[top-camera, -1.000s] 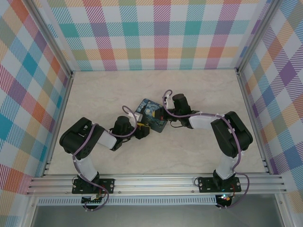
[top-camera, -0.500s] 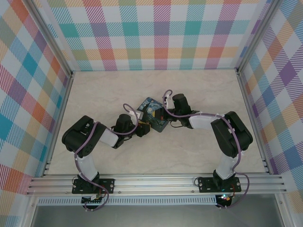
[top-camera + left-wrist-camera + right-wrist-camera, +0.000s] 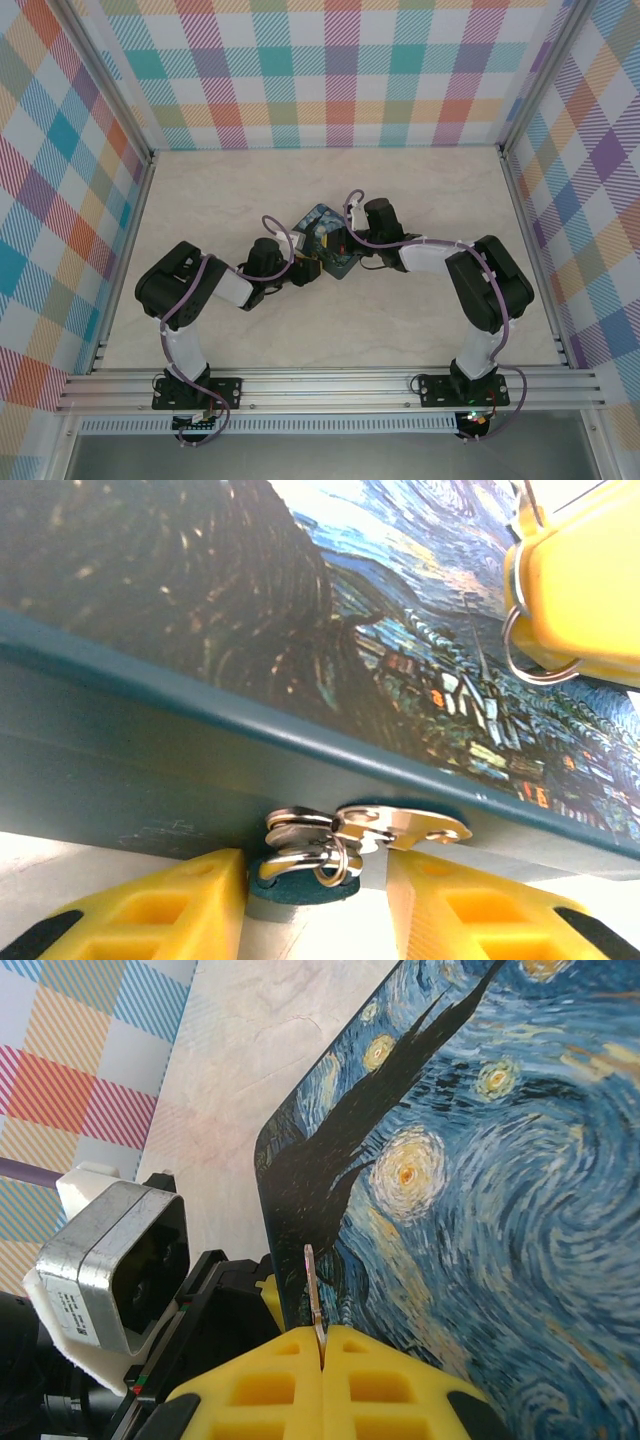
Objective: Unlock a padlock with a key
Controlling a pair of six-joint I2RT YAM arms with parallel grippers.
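The swirl-painted box (image 3: 322,232) lies between my two grippers. On its teal side wall (image 3: 150,740) a silvery hasp (image 3: 410,825) carries the tiny padlock (image 3: 302,882), a blue body under a thin silvery shackle with small rings. My left gripper (image 3: 315,905) is open, one yellow finger on each side of the padlock, not touching it. My right gripper (image 3: 322,1338) is shut on the key (image 3: 313,1285), a thin silvery sliver sticking up over the box lid (image 3: 520,1210). Its yellow fingers (image 3: 585,590) and a wire ring (image 3: 535,660) hang above the lid in the left wrist view.
The beige table (image 3: 420,190) is walled by checked panels with metal rails (image 3: 330,385) along the near edge. The left arm's camera housing (image 3: 110,1260) sits close beside the right gripper. Purple cables (image 3: 275,225) loop over both wrists.
My left arm has advanced to the right, bringing its gripper up against the box's side. The box has shifted and turned slightly. The right gripper has held its place.
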